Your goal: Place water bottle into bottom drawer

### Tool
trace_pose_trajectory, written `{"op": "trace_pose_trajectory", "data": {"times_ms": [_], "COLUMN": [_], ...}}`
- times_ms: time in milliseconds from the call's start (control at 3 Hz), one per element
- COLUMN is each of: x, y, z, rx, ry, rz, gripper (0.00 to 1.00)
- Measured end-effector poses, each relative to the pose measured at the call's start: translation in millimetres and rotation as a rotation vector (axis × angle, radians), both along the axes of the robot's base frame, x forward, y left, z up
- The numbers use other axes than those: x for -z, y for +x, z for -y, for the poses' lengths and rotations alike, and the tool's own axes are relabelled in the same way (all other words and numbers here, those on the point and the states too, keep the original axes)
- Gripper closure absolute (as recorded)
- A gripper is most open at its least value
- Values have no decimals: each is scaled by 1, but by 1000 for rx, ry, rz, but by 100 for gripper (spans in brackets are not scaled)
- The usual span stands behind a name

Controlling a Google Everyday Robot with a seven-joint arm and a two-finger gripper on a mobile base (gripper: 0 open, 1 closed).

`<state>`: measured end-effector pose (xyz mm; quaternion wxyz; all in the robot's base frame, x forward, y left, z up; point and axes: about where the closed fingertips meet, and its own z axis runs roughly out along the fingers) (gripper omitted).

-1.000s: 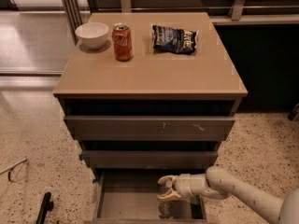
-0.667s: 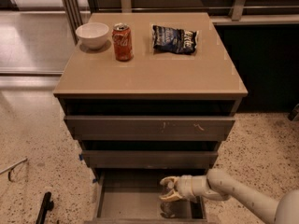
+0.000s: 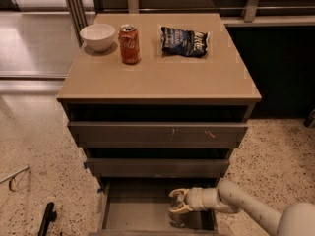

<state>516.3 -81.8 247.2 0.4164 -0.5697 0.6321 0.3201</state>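
My gripper (image 3: 176, 201) reaches in from the lower right, over the open bottom drawer (image 3: 133, 215), the lowest of the three grey-brown drawers. It is shut on the top of the water bottle (image 3: 179, 220). The bottle hangs upright below the gripper, in the right half of the drawer. Its clear body looks dim against the grey drawer floor. I cannot tell whether its base touches the floor.
On the tan cabinet top (image 3: 162, 77) stand a white bowl (image 3: 97, 36), an orange-red soda can (image 3: 130, 44) and a dark chip bag (image 3: 185, 40). The top drawer (image 3: 157, 133) and the middle drawer (image 3: 157, 167) jut out slightly above the bottom one. A black object (image 3: 47, 217) lies on the floor at the left.
The gripper with the bottle has sunk slightly lower into the bottom drawer. Nothing else has moved.
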Motion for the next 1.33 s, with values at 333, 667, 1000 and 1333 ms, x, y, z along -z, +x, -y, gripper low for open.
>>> {"op": "trace_pose_trajectory", "data": {"times_ms": [333, 667, 1000, 1333], "x": [9, 18, 18, 18], "y": [-1, -3, -3, -3], "z": [-1, -5, -5, -5], "rx": [-11, -27, -28, -28], "ry": [-3, -11, -12, -12], "rz": [-5, -14, -15, -15], "gripper": [100, 100, 82, 59]}}
